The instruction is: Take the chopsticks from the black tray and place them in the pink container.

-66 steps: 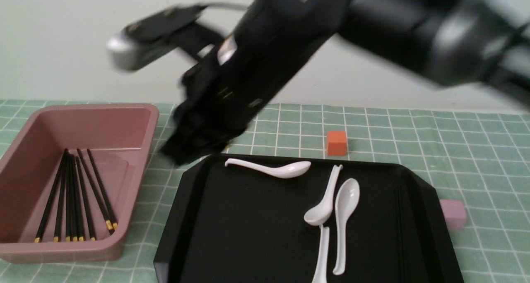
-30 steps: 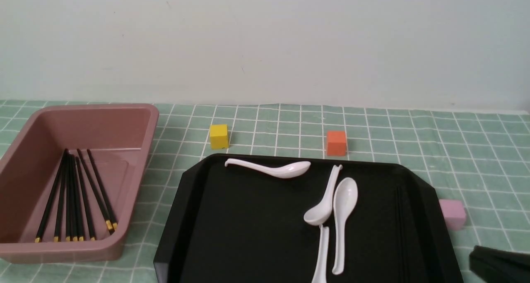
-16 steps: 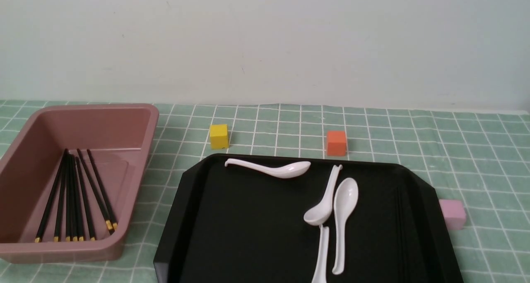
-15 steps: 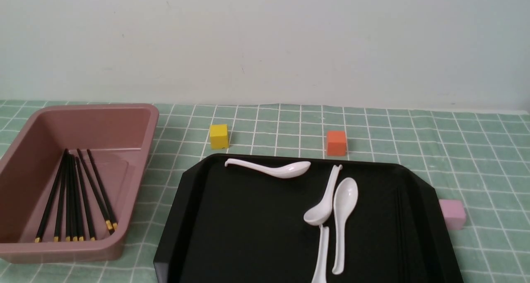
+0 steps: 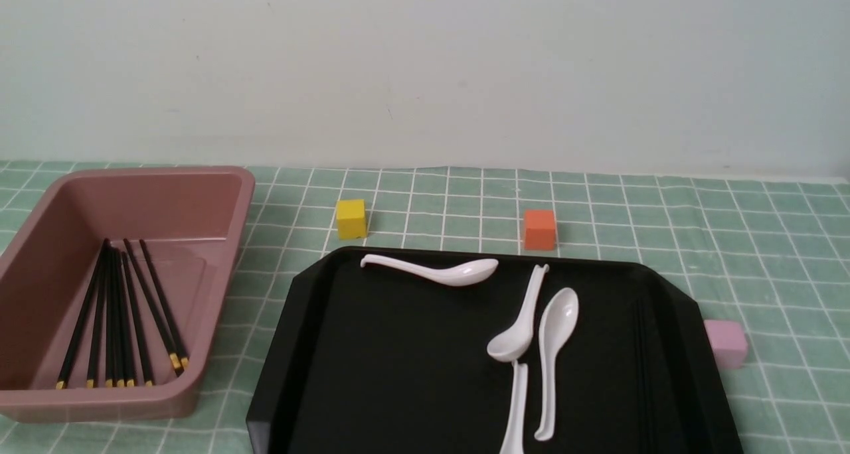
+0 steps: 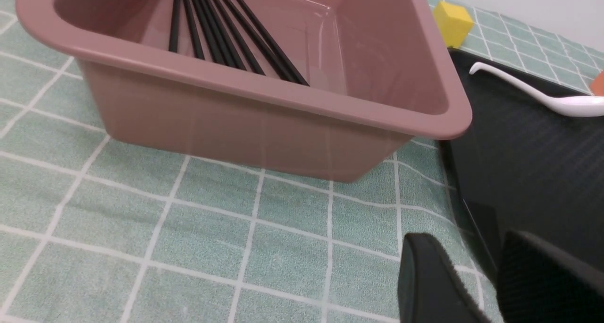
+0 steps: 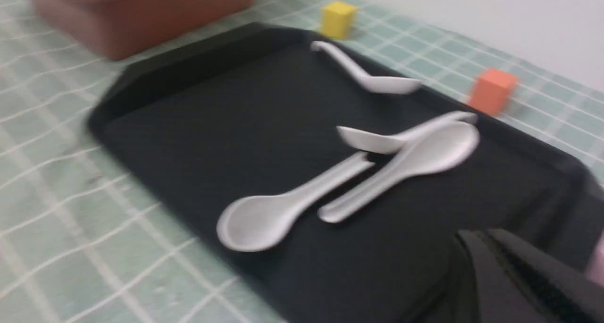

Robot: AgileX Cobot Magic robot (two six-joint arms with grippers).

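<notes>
Green-checked desk [image 5: 764, 241]: thin black gold-tipped chopsticks [image 5: 114, 321] would vanish against the glossy black plastic tray [image 5: 398, 361], so strays could be missed; left jaws slightly parted, right jaws pressed together.

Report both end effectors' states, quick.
Left end effector: open, holding nothing.
Right end effector: looks closed, holding nothing; the view is blurred.

Chopsticks in the pink container, black tray beside it

The thin black chopsticks [image 5: 119, 321], gold bands toward the near end, lie fanned on the floor of the deep dusty-pink container [image 5: 246, 188] at the left. The glossy black tray [image 5: 398, 361], shallow with cut-off corners, lies flat just to its right.
</notes>
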